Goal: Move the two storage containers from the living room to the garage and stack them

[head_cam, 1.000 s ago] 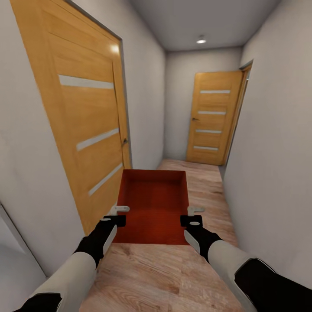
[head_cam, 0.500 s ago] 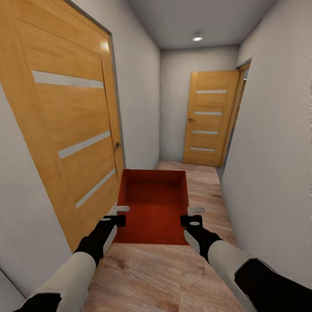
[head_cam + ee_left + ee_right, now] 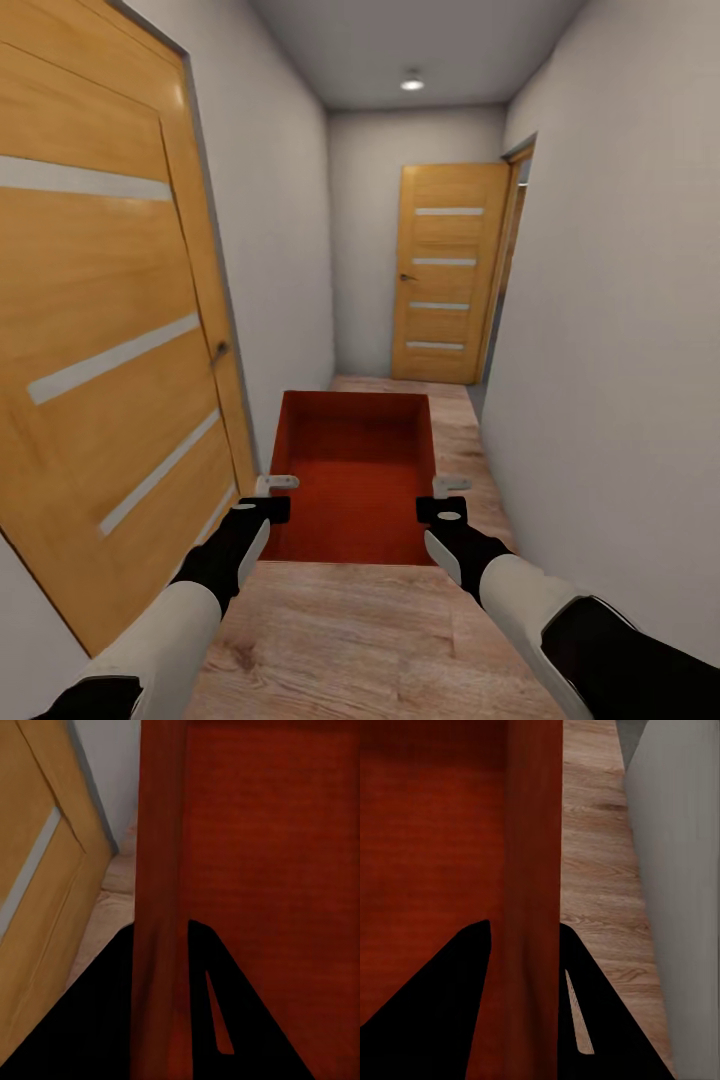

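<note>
One orange-red bin (image 3: 355,475) is held off the wood plank floor (image 3: 380,640), level and open side up, directly ahead of the robot in a narrow hallway. Its long walls run away from the robot; the middle sits between the two pincers.

The left pincer (image 3: 272,493) grips the bin's left wall near the middle of its length. In the left wrist view that wall (image 3: 159,945) stands edge-on between the two dark fingers (image 3: 97,1020), one inside the bin and one outside, pinching it. The right pincer (image 3: 448,494) grips the right wall at the matching spot; in the right wrist view the wall (image 3: 534,907) likewise runs between the fingers (image 3: 442,1005), which are pinched on it.

Both arms reach forward and slightly inward from the lower corners of the head view, forearms white, wrists black, roughly symmetrical and at equal height.

A tall wooden door (image 3: 100,330) with pale horizontal strips is on the left wall, just beside the bin's left side. A second, similar door (image 3: 445,285) stands open at the far end of the hallway. A plain grey wall (image 3: 620,350) runs along the right. A ceiling light (image 3: 411,84) is lit above.
</note>
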Robot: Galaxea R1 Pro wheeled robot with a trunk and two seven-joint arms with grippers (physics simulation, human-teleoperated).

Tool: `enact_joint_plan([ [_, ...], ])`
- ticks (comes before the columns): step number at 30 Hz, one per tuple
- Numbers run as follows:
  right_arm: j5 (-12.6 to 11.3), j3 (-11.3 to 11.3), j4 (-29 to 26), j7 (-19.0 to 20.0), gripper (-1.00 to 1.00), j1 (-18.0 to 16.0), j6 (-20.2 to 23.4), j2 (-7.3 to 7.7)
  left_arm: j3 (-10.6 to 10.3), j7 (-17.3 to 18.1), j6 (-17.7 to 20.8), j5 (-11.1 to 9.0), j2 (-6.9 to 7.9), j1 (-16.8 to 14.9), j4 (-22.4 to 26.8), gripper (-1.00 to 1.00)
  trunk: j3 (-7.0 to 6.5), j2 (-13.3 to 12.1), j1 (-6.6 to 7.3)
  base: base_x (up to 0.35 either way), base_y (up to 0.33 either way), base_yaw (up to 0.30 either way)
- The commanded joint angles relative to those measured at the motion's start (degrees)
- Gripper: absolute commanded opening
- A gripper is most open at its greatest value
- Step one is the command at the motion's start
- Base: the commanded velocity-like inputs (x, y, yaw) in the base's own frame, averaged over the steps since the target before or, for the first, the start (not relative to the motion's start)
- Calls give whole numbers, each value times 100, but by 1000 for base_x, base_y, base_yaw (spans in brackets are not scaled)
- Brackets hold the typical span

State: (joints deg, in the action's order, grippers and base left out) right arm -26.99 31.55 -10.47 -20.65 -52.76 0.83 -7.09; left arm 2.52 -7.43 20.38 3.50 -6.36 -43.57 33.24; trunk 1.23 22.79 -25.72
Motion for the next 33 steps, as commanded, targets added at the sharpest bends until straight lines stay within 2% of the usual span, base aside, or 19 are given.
enact_joint_plan([
  [1, 80, -95, -69, -1, -100, -7, -74, -3, 72, 23, 27, -33, -49, -2, -2, -100, 12, 13, -7, 323, 0, -51],
  [33, 78, -97, -69, -1, -100, -7, -74, 6, 69, 23, 27, -33, -50, -2, -2, -100, 12, 13, -7, 323, 0, -2],
])
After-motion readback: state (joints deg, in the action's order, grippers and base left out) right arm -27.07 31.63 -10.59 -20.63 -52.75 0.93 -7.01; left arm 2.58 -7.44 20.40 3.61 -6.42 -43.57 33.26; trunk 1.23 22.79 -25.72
